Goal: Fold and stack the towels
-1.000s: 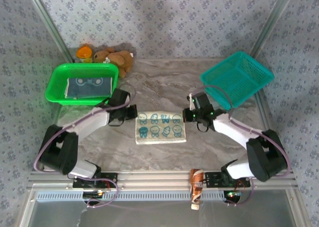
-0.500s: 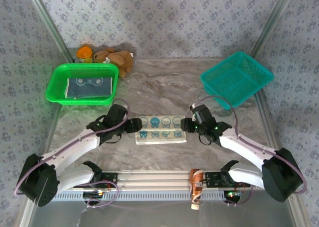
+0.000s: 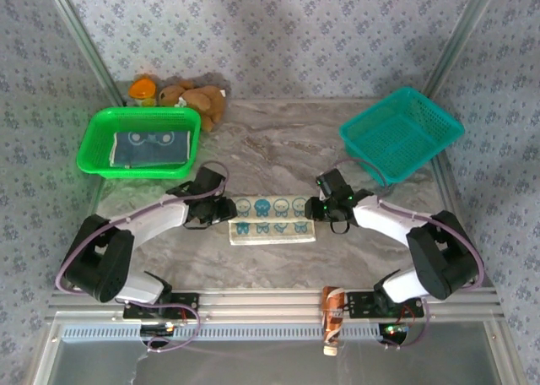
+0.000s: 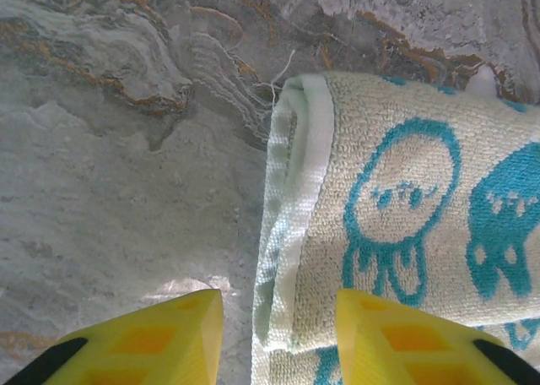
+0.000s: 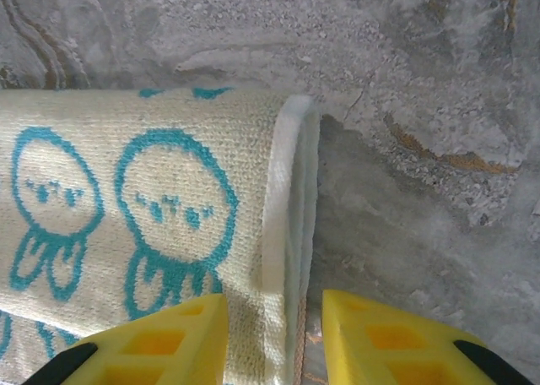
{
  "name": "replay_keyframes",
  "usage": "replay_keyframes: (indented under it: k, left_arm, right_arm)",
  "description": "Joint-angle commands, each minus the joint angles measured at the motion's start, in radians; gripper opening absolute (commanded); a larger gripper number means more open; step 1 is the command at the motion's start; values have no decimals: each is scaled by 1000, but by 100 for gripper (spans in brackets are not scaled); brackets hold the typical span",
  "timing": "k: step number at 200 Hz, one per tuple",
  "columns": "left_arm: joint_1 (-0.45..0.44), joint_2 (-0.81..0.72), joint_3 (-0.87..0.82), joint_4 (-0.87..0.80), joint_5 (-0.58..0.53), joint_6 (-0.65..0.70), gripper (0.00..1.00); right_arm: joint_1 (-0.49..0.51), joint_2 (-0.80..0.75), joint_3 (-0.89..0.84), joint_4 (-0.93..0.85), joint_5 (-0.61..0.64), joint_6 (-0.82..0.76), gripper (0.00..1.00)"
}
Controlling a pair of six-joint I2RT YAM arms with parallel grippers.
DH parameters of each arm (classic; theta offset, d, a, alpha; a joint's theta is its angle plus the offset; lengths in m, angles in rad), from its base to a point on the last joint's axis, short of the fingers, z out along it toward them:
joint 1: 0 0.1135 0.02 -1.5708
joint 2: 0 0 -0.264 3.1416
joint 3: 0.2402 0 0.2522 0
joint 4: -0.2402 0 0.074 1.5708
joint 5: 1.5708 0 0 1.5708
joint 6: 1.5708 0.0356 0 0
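Observation:
A pale towel (image 3: 272, 219) printed with blue motifs lies folded into a strip at the middle of the table. My left gripper (image 3: 225, 209) sits at its left end and my right gripper (image 3: 320, 206) at its right end. In the left wrist view the towel (image 4: 405, 165) shows its layered left edge between the yellow fingers (image 4: 160, 338), with the gripper (image 4: 278, 343) open. In the right wrist view the towel (image 5: 126, 191) has its right edge between the parted jaws of that gripper (image 5: 274, 343). A blue-grey towel (image 3: 152, 148) lies flat in the green basket (image 3: 91, 153).
A teal basket (image 3: 401, 132) stands tilted at the back right. A brown plush toy (image 3: 196, 98) and an orange object (image 3: 142, 88) sit behind the green basket. A brown-orange bundle (image 3: 332, 313) hangs at the front rail.
Both grippers were shut at the towel's far corners and now stand open at its ends. The towel's far edge has come slightly nearer, leaving a narrower strip.

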Motion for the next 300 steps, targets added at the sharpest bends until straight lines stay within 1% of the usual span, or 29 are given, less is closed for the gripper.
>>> replay_keyframes:
  k: [1,16,27,35,55,62,67,78,87,95,163,216,253,300]
  left_arm:
    - [5,24,36,6,33,8,39]
    - [5,39,34,19,46,10,38]
    - [5,53,33,23,51,13,34]
    - [4,58,31,23,53,12,30]
    - [4,56,28,25,54,9,27]
    - [5,53,27,25,55,8,23]
    - [5,51,28,22,56,8,18]
    - [5,46,28,18,58,7,6]
    - [4,40,32,9,60,4,0]
    - [4,32,36,-1,61,1,0]
    - [0,-94,112,-164,55,-31,0]
    - [-31,-197,101,-273,39,-86,0]
    - [-42,-268,72,-288,47,-120,0]
    - [-75,-273,9,-249,42,-153,0]
  right_arm:
    - [-10,27,29,-19,-26,4,36]
    - [-13,48,32,-19,-37,3,36]
    - [-14,61,35,-17,-46,2,35]
    - [-13,65,35,-13,-53,4,31]
    - [-12,61,35,-14,-56,8,25]
    - [-11,57,35,-18,-55,7,23]
    - [-12,54,36,-20,-55,8,21]
    - [-12,49,42,-31,-54,5,11]
    - [-12,44,47,-43,-54,3,4]
    - [-11,36,53,-56,-54,3,0]
    - [-11,-63,114,-191,-56,-1,0]
    - [-10,-132,119,-268,-74,8,0]
    - [-4,-184,101,-298,-83,25,0]
    - [19,-213,48,-292,-79,47,0]
